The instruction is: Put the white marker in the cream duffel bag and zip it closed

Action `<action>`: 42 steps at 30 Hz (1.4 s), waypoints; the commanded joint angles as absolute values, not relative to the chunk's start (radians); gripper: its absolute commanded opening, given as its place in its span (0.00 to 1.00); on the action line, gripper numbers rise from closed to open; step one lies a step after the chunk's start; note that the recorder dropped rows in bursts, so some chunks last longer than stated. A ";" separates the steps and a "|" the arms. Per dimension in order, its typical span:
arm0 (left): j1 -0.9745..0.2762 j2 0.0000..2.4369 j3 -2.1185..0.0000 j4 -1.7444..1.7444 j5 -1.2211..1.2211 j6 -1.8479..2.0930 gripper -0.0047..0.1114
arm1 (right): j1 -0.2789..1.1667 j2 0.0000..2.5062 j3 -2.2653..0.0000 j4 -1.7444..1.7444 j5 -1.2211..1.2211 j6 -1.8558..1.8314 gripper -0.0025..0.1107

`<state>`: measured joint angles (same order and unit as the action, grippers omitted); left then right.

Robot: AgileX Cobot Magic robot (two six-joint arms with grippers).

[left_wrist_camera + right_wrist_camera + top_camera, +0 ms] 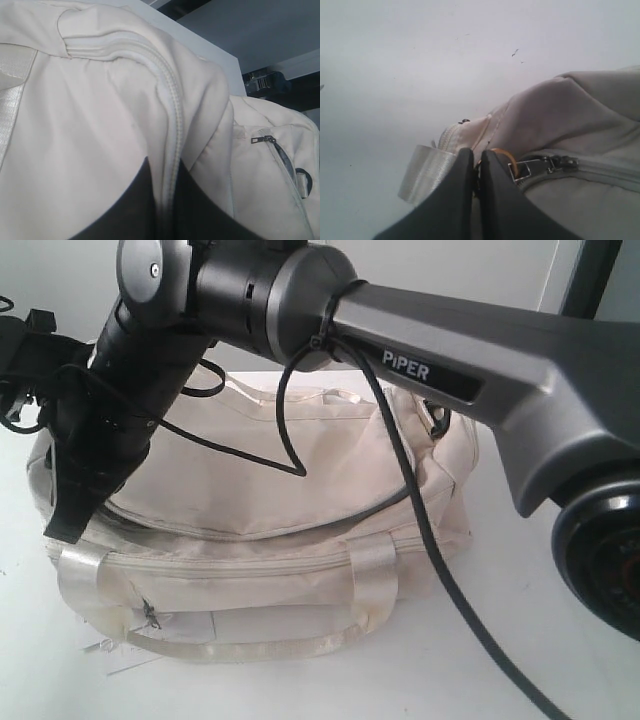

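my left gripper (164, 167) is clamped narrow on the cream duffel bag (250, 570), pinching its zipper seam (170, 100). my right gripper (477, 152) is pressed tight on the gold-brown loop of the zipper pull. the bag sits on the white table (400, 670).

Arm (450, 360) blocks much of the top of the cream duffel bag (260, 475); maybe a paper tag (108, 652) half-tucked underneath.
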<state>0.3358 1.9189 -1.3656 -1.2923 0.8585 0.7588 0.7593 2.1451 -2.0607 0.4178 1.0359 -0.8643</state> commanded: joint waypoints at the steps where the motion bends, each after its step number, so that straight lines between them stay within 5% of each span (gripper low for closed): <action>1: 0.337 1.912 -1.373 -1.359 0.864 0.755 0.04 | 0.766 2.128 -2.058 0.444 1.075 -0.872 0.02; 42: 0.337 1.912 -1.373 -1.359 0.863 0.757 0.04 | 0.766 2.125 -2.058 0.426 1.221 -0.866 0.02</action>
<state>0.3358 1.9189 -1.3656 -1.2979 0.8585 0.7588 0.7593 2.1428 -2.0607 0.4146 1.1761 -0.8643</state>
